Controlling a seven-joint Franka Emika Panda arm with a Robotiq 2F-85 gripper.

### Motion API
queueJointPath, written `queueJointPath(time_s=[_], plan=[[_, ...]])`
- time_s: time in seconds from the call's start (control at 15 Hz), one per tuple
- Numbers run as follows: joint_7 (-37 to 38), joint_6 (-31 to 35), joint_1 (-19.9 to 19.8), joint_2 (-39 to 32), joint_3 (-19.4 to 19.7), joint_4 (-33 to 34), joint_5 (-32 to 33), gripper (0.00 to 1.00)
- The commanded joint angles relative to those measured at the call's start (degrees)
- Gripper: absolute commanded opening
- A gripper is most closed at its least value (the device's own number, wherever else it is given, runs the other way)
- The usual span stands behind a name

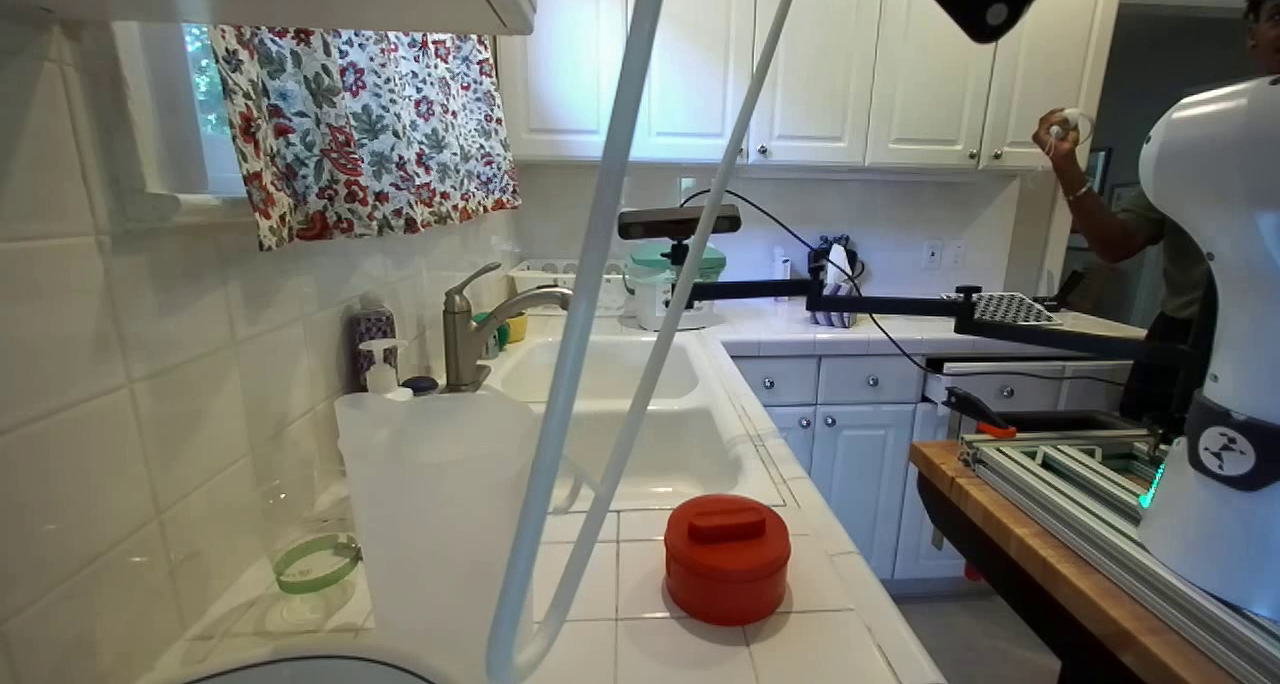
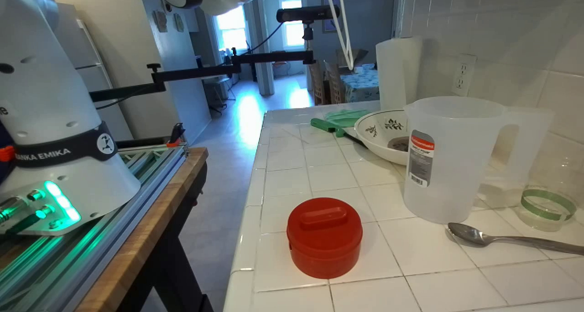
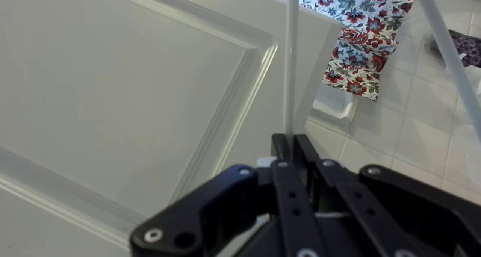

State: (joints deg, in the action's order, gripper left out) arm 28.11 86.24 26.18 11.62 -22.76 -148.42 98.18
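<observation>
My gripper (image 3: 289, 138) is shut on a long, thin white tube (image 3: 291, 73). The tube is bent into a narrow loop, and its second strand shows at the right of the wrist view. In an exterior view the looped tube (image 1: 607, 214) hangs down in front of the sink and a clear pitcher (image 1: 430, 524). In an exterior view the tube's bent end (image 2: 349, 61) hangs in the air above the counter. The fingertips are outside both exterior views. A red lidded pot (image 1: 728, 564) stands on the counter; it also shows in an exterior view (image 2: 325, 243).
A white upper cabinet (image 3: 150, 80) is close to the gripper. A double sink (image 1: 660, 454) and faucet (image 1: 462, 339) lie along the tiled wall. A spoon (image 2: 477, 236), bowl (image 2: 381, 150) and glass jar (image 2: 547, 211) stand on the counter. A camera (image 1: 680, 222) sits on a black arm.
</observation>
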Motion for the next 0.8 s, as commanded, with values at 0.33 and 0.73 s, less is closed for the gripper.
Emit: queueJointPath(time_s=[0.33,0.73], plan=[[-1.8,2.8,-0.3,1.8,0.5,-0.2,3.0,0.02],[-3.2,2.6,-0.1,1.3,0.2,0.5,2.5,0.02]])
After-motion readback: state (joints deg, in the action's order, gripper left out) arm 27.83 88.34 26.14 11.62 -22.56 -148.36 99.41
